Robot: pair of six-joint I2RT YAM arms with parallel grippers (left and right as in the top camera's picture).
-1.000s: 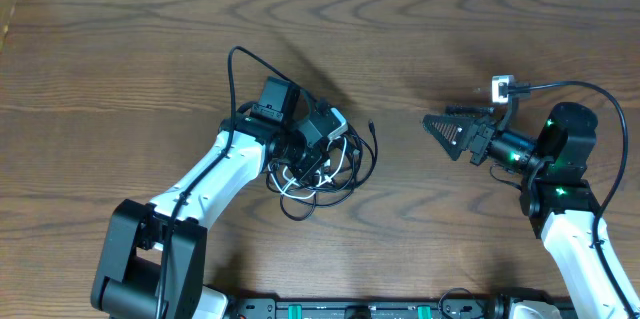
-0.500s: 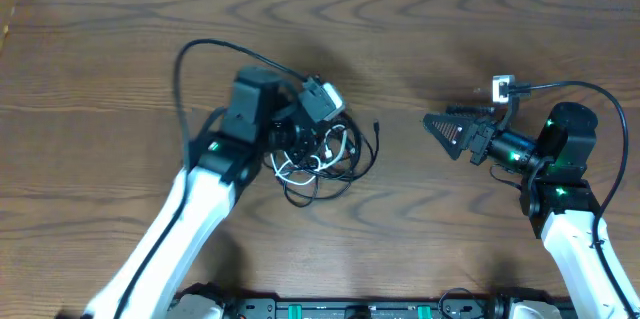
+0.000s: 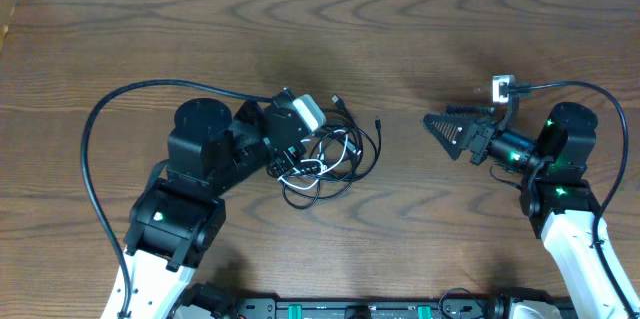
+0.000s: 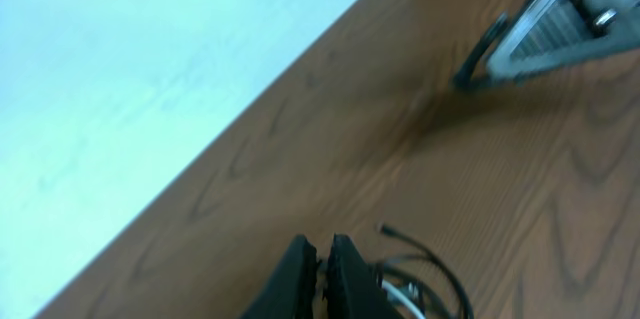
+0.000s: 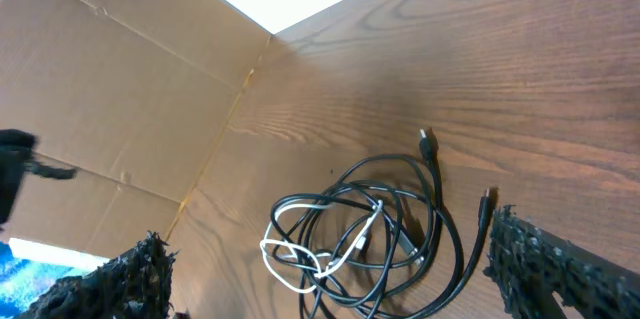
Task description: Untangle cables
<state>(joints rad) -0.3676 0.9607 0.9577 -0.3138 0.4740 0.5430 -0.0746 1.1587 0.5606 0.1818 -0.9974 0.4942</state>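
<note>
so the black cord (image 5: 436,189) and white cord (image 5: 366,234) lie looped in one heap mid-desk (image 3: 450,39). the left tool (image 4: 322,259) is raised high above the heap, fingers pressed together, on a strand or not i cannot tell. the right tool (image 3: 445,131) gapes empty, well apart. early step, i'd judge: next it should reach in and grip a loose plug end

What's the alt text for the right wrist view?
A tangle of black cord and white cord lies on a wooden table, framed between the wide-open fingers of the right gripper. Brown cardboard rises beyond the table at upper left.
</note>
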